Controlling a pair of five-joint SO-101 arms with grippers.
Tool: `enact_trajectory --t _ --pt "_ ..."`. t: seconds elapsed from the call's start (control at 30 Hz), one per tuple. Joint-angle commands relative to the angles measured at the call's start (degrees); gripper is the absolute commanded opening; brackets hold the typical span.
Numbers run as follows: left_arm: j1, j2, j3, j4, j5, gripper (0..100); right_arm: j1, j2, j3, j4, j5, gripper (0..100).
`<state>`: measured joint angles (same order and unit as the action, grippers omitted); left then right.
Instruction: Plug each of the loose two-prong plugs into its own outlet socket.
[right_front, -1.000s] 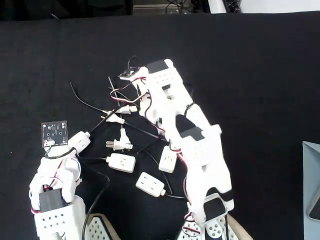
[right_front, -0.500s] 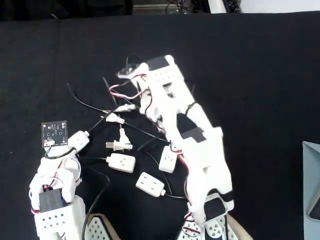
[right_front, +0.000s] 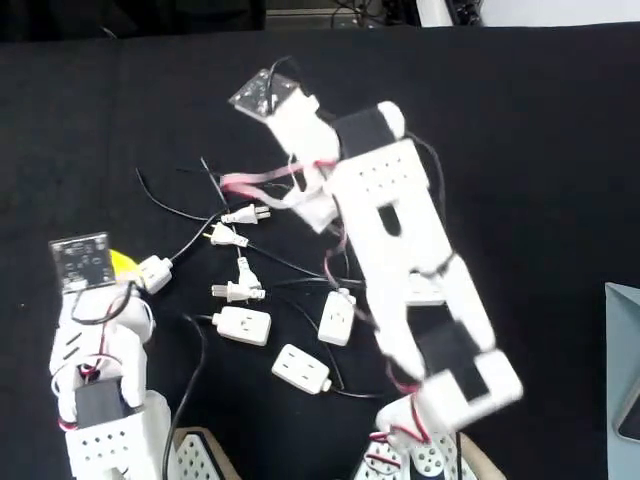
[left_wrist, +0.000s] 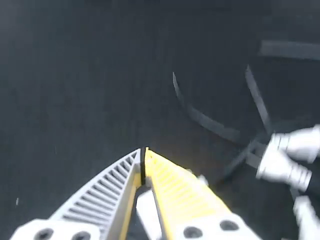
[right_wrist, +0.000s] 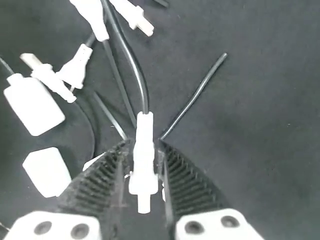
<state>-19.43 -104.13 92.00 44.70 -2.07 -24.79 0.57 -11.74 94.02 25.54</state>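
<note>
The right wrist view showed what the high view hid: the right tool (right_wrist: 142, 146) was clenched on a white plug (right_wrist: 142, 170). The plug's long axis ran along the fingers. Its narrow end lay back toward the tool's base, and its black cord (right_wrist: 131, 65) led out past the fingertips. In the high view that grasp was lost under the right arm (right_front: 400, 230).

The left wrist view showed the left tool (left_wrist: 144, 150) with its grey and yellow fingers pressed tip to tip. A white sliver sat in the gap nearer the base; what it was I could not tell. From above, a white socket (right_front: 155, 272) lay touching that tool's yellow finger (right_front: 120, 262), at 3 o'clock of it.

Mid-bench, one loose plug (right_front: 245, 215) lay along the 9-to-3 line with its prongs toward 3 o'clock. A second plug (right_front: 228, 237) sat just at 7 o'clock of it. A third plug (right_front: 240, 291) pointed its prongs toward 9 o'clock. Three sockets (right_front: 243, 325) (right_front: 300, 368) (right_front: 337, 317) lay at 6 o'clock of the plugs.

The black bench (right_front: 520, 150) stretched bare from 12 to 3 o'clock of the cluster. A grey object (right_front: 625, 380) stood at its 3 o'clock edge.
</note>
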Motion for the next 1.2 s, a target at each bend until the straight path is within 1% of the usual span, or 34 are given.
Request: enact_trajectory --t 0.0,0.2,0.33,0.47,0.6,0.7,0.8,1.03,1.17 --pt "2.5 -0.2 -4.9 -7.0 4.0 3 -3.9 -12.8 8.0 -5.4 -2.4 1.1" --pt "12.7 -0.2 -4.6 -13.7 8.3 3 -10.6 -30.3 24.6 -15.8 -6.5 1.1" --pt "18.9 -0.2 -5.7 -14.4 9.1 3 -13.9 -38.5 33.6 -22.2 -8.5 1.1" --pt "24.9 -0.2 -7.6 -14.2 8.6 3 -17.4 -42.5 39.3 -25.3 -8.9 1.1" --pt "31.0 -0.1 -10.0 -14.0 8.5 3 -19.9 -42.8 40.3 -25.7 -9.2 1.1" --pt "33.2 -0.1 -11.9 -13.4 8.4 3 -19.8 -42.8 40.3 -25.4 -9.2 1.1" --pt "34.2 0.0 -14.5 -10.4 8.4 3 -19.8 -42.8 40.7 -25.1 -9.0 1.1" --pt "36.7 -0.1 -17.3 -3.7 -0.5 3 -19.6 -42.8 42.2 -24.7 -8.7 1.1" --pt "36.6 -0.2 -17.5 -0.9 -1.6 3 -19.4 -42.8 42.2 -24.5 -8.7 1.1"
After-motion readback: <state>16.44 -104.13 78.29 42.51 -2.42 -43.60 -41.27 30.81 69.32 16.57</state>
